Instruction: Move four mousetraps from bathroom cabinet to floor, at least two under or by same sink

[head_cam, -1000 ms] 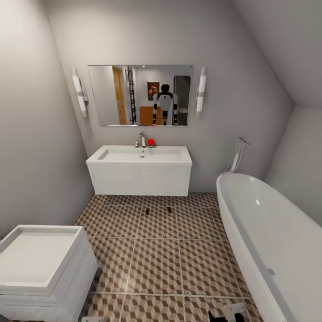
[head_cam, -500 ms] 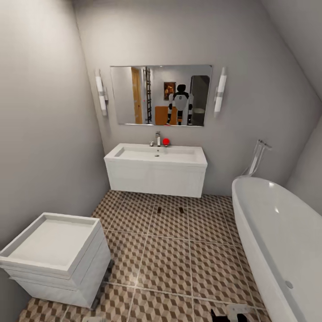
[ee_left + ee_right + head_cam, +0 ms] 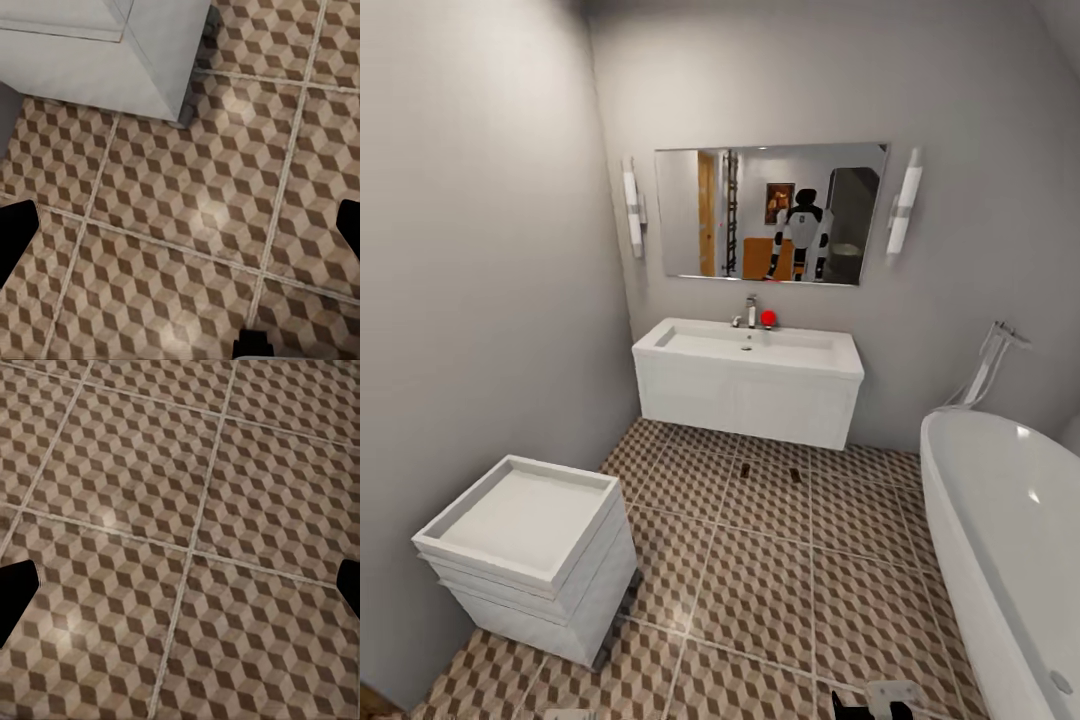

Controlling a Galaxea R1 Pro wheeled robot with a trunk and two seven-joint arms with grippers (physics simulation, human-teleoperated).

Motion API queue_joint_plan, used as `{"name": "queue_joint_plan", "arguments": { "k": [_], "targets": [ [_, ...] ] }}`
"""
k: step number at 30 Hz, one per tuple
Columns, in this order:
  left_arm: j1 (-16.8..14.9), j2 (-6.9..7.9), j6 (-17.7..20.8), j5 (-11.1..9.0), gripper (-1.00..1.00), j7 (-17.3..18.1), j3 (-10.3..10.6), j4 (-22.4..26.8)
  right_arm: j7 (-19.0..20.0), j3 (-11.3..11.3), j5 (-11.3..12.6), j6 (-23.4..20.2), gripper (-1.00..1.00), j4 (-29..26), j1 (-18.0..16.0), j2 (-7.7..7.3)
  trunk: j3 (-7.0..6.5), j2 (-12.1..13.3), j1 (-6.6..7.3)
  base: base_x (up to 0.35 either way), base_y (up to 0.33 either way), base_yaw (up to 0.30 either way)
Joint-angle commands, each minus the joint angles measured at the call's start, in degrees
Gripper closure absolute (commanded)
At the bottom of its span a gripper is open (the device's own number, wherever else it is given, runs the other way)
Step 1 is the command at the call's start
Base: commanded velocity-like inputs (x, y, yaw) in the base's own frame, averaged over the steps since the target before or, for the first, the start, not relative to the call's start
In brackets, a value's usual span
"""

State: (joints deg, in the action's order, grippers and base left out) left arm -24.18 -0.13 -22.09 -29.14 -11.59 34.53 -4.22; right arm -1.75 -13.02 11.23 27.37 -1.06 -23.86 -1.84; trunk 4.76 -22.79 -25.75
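Both sets of fingers are spread wide with nothing between them. The left fingers (image 3: 19,236) hang over the floor (image 3: 187,225) with the corner of a white box unit (image 3: 112,52) at about 11 o'clock in that wrist view. The right fingers (image 3: 16,594) hang over bare tiles.

In the head view, two mousetraps (image 3: 745,469) (image 3: 795,475) lie on the floor at about 5 o'clock, just in front of the sink (image 3: 750,350), side by side and a little apart. A bathtub (image 3: 1010,520) stands at 3 o'clock.

By my judgement the task is half done: two traps are placed beside the sink, so that condition looks met. With both hands empty, two traps are left to fetch from the cabinet.
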Motion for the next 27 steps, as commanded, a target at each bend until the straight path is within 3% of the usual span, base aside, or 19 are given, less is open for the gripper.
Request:
{"name": "queue_joint_plan", "arguments": {
  "k": [1,27],
  "targets": [
    [-0.1,-0.05,-0.2,-0.2,-1.00,-0.1,0.4,-0.2,-0.2,-0.5,0.4,0.1,-1.00,0.0,0.0,-0.01,0.13,-0.1,-0.03,0.000,0.000,0.249],
    [-0.1,-0.05,-0.1,-0.2,-1.00,-0.1,0.4,-0.2,-0.3,-0.5,0.4,0.1,-1.00,0.0,0.0,-0.01,0.13,-0.1,-0.03,0.000,0.000,0.251]
  ]
}}
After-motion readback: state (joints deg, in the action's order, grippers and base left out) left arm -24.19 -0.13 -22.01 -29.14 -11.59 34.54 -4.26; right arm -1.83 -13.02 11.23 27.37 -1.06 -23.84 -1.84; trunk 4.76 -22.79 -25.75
